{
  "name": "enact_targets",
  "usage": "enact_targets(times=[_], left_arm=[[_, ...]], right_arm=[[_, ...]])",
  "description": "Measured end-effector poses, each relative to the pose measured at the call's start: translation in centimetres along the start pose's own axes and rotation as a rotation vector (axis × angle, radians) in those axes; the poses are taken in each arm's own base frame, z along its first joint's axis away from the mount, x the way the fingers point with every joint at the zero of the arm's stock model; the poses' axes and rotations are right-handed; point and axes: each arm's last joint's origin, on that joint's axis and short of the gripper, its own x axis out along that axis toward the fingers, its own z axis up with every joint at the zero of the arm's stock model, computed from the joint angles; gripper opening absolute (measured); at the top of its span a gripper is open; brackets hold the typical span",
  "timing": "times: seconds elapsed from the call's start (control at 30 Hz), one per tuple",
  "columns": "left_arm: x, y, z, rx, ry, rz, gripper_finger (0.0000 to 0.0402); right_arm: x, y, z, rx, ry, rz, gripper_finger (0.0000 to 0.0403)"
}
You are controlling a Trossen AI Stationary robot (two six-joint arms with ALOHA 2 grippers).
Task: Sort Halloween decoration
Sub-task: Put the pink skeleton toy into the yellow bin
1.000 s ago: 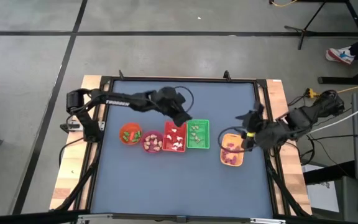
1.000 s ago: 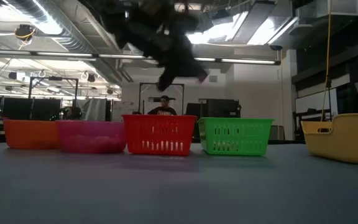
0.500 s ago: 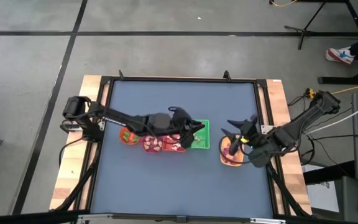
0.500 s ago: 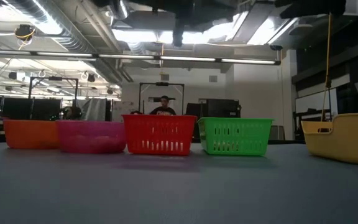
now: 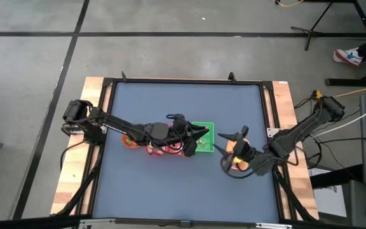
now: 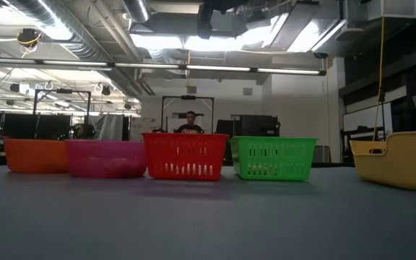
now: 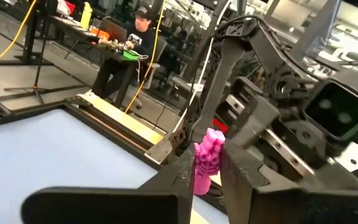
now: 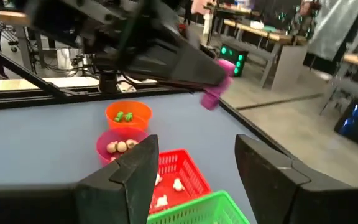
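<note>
Seen from above, the left arm reaches along the table [image 5: 170, 184] over a row of four containers near its middle, and the left gripper [image 5: 203, 133] sits above the green basket [image 5: 206, 129], its tip pointing toward the right edge. The right gripper [image 5: 231, 147] hangs over the yellow tray [image 5: 237, 164] nearer the right edge, turned toward the left one, with its fingers spread wide and nothing between them.

From table height, the containers stand in a line: orange bowl [image 6: 35, 156], pink bowl [image 6: 105, 159], red basket [image 6: 185, 156], green basket [image 6: 273, 158], and the yellow tray [image 6: 397, 159] apart at the right. Dark arm parts show only at the top, and a person [image 6: 190, 123] sits far behind the red basket.

Past the left wrist, the fingers [image 7: 242, 180] are drawn narrow onto a small magenta trinket [image 7: 207, 157], held upright over the table's far rim, with the right arm close beyond it.

Past the right wrist, the wide-set fingers [image 8: 135, 171] frame the orange bowl [image 8: 128, 114] with green trinkets [image 8: 124, 116], the pink bowl [image 8: 118, 144] with cream ones, and the red basket [image 8: 169, 176] with white ones; the magenta trinket [image 8: 216, 83] sticks out of the left gripper's tip above the table.
</note>
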Motion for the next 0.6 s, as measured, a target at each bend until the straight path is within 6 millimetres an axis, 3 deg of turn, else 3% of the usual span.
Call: enact_targets(times=[0.17, 0.4, 0.6], left_arm=[[-0.1, -0.2, -0.1, -0.002, 0.002, -0.007, 0.0041], [-0.4, -0.8, -0.4, 0.028, 0.009, -0.023, 0.0041], [-0.5, -0.9, -0.4, 0.046, 0.010, -0.026, 0.0041]], right_arm=[[1.8, 1.0, -0.2, -0.022, -0.028, -0.029, 0.0211], [4.2, 0.6, -0.4, 0.021, -0.033, -0.091, 0.0211], [5.3, 0.7, -0.3, 0.062, -0.036, -0.003, 0.0211]])
